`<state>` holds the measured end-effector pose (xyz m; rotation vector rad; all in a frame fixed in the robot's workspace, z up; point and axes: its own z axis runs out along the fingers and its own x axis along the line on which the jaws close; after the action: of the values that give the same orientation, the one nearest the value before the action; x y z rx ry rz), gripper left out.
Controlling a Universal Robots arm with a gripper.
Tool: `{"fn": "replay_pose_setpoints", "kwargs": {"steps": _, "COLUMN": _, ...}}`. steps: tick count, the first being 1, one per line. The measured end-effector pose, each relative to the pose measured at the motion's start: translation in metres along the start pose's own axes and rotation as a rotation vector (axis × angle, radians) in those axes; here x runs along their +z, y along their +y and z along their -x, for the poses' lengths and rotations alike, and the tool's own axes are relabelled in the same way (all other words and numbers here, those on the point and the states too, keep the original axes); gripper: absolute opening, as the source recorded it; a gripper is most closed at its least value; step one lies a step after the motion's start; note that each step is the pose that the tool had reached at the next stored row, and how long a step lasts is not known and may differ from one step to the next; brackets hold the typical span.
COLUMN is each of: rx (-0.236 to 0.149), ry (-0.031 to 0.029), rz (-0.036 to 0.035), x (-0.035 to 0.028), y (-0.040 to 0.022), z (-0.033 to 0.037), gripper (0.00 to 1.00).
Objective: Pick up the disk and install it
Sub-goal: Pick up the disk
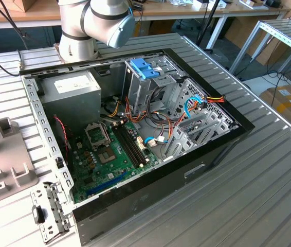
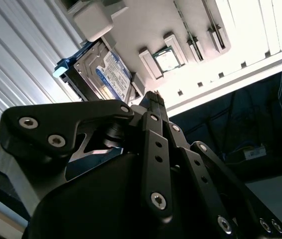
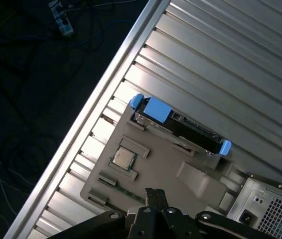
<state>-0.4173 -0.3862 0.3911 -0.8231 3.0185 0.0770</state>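
**Hung over the tray with fingers closed, disk untouched**

Found the disk (image 3: 186, 130) standing on its long edge in a slot of the grey tray (image 3: 161, 172), on the slatted table (image 3: 220, 55). Saw it edge-on in the first wrist view: a dark casing with light-blue plastic at both ends and a broader blue tab near one end. Got its broad face in the second wrist view: grey metal, and a white label with a blue band and barcodes. Noted a square chip (image 3: 123, 158) lying flat in a tray recess just beside the disk.

Held the gripper (image 3: 154, 191) over a bare part of the tray, near the chip. Brought the black fingers tip to tip, with nothing between them and clear of the disk. Made out the same closed tips in the second wrist view, past the black linkage and its screws.

Made out the arm (image 1: 96, 20) in the exterior view: its base and a grey joint with a light-blue cap, behind the open case (image 1: 161, 180). Took in the case's contents there too: a green board (image 1: 109, 154), a grey power supply (image 1: 76, 90), a metal cage (image 1: 145, 77) with a blue top, and bundled cables. Caught part of the tray at the exterior view's left edge, beside the case. Caught a grilled metal corner with a socket just beside the tray in the first wrist view.
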Motion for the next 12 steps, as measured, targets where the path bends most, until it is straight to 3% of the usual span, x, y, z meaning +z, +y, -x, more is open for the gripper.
{"fn": "replay_pose_setpoints", "kwargs": {"steps": 12, "rx": -0.055, "ry": 0.0025, "rz": 0.0013, "x": 0.0000, "y": 0.0000, "z": 0.0000, "gripper": 0.11}}
